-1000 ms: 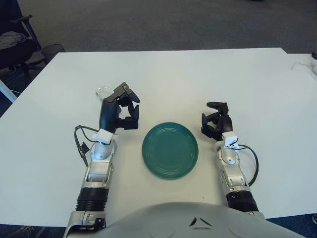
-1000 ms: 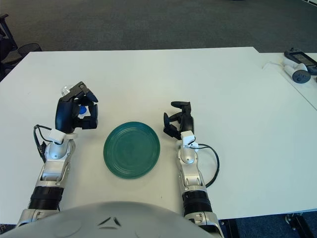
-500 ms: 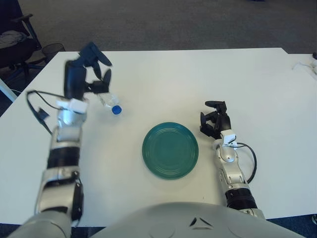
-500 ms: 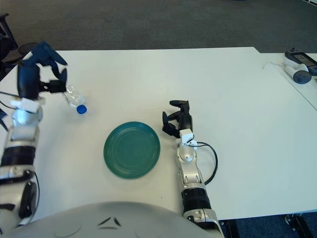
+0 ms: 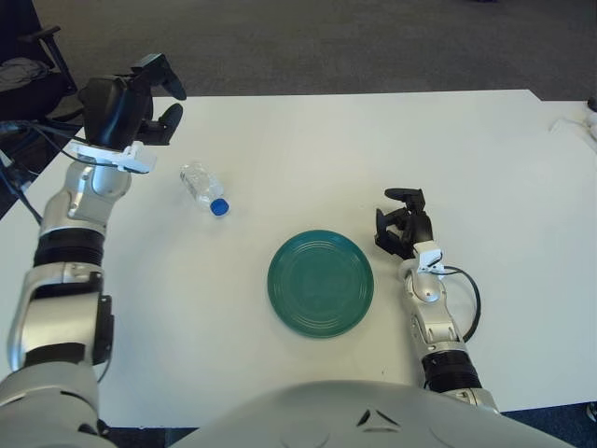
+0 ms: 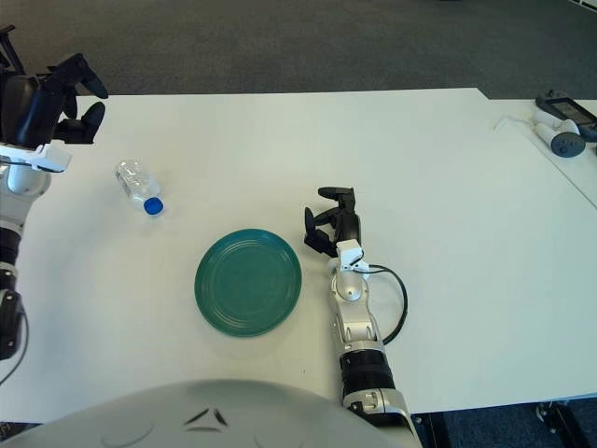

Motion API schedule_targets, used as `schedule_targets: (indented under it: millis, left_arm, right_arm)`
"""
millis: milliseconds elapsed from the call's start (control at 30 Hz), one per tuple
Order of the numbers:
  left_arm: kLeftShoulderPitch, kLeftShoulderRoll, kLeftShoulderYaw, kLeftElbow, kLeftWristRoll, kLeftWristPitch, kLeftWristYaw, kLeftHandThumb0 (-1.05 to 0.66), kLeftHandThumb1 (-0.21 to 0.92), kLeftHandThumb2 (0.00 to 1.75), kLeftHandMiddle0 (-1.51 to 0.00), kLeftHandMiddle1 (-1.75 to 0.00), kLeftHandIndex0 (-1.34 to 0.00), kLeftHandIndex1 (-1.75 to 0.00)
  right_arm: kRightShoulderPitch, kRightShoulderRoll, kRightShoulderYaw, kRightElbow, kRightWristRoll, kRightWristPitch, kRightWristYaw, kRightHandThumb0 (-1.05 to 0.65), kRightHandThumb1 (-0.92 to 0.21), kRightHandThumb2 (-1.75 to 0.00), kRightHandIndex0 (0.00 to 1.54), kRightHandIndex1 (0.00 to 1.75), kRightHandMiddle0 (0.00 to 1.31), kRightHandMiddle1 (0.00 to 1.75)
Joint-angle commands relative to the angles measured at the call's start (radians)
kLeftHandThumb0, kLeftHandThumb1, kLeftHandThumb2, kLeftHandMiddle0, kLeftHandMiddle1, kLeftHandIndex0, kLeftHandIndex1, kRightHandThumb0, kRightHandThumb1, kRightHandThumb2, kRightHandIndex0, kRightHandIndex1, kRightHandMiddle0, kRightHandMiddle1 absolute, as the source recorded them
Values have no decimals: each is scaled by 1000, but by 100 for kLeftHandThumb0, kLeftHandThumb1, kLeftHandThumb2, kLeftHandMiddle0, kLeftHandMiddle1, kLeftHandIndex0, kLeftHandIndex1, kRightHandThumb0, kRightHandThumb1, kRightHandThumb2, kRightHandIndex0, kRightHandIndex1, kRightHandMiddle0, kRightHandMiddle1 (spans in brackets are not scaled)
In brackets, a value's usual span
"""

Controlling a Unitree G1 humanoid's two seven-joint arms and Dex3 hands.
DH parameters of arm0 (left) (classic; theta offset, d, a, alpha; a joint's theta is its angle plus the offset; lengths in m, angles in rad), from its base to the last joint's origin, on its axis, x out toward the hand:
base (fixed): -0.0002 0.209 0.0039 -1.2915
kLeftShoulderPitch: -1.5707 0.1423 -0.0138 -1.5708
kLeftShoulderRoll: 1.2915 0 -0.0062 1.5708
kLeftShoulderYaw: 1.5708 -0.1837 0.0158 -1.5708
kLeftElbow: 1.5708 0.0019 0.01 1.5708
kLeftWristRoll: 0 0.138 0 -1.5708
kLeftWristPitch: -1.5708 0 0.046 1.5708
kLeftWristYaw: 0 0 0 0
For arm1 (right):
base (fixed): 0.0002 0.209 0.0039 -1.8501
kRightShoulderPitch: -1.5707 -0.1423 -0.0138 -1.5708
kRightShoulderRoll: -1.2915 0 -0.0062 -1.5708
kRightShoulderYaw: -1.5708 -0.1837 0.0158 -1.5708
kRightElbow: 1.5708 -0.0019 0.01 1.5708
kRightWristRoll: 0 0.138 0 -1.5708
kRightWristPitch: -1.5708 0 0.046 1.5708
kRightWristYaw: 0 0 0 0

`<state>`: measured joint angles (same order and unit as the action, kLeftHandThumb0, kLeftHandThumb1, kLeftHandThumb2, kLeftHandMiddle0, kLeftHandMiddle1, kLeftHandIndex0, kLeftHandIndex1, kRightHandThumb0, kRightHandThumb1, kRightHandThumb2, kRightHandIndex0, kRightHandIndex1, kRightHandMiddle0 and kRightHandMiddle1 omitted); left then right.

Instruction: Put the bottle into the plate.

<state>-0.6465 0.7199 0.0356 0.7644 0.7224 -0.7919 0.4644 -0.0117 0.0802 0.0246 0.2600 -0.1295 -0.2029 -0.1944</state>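
In the left eye view, your bottle (image 5: 203, 188) lies on its side on the white bench (image 5: 373, 149), up and to the left of the green plate (image 5: 321, 284), well apart from it. Its long axis runs diagonally, blue cap pointing down toward the plate. Your left hand (image 5: 126, 107) hovers up-left of the bottle, beyond its base end, fingers closed and empty; it is the nearer hand, so reach down-right.

In the right eye view, the bottle is clear, smooth, ribbed plastic; the plate is a glossy, shallow round dish with concentric rings. Your right hand (image 6: 333, 229) shows just right of the plate, fingers curled on nothing.
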Motion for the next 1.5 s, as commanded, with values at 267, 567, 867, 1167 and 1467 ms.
schedule_targets:
  millis: [267,567,867,1167,1467]
  left_arm:
    - [-168,121,-285,191,250,9,194,-47,33,130,-99,-175,-60,-175]
    - [-233,143,-495,210,381,36,17,-48,75,70,-24,-126,-20,-162]
    - [-280,184,-652,156,519,25,37,-80,85,42,-19,-46,-1,-109]
    - [-294,182,-700,129,545,14,62,-88,90,25,-22,-18,0,-86]
    - [-266,160,-701,131,503,-19,81,-85,92,27,-28,-17,0,-84]
  right_arm:
    - [18,1,-3,51,10,69,10,38,-61,-90,42,168,0,140]
    - [2,-3,-4,65,9,77,13,38,-62,-86,43,166,0,140]
    - [-2,0,3,67,1,82,10,37,-64,-84,41,167,0,143]
    - [-4,-2,8,79,0,73,15,37,-69,-76,40,165,0,145]
    - [-2,-6,10,84,1,66,20,36,-72,-71,39,164,0,144]
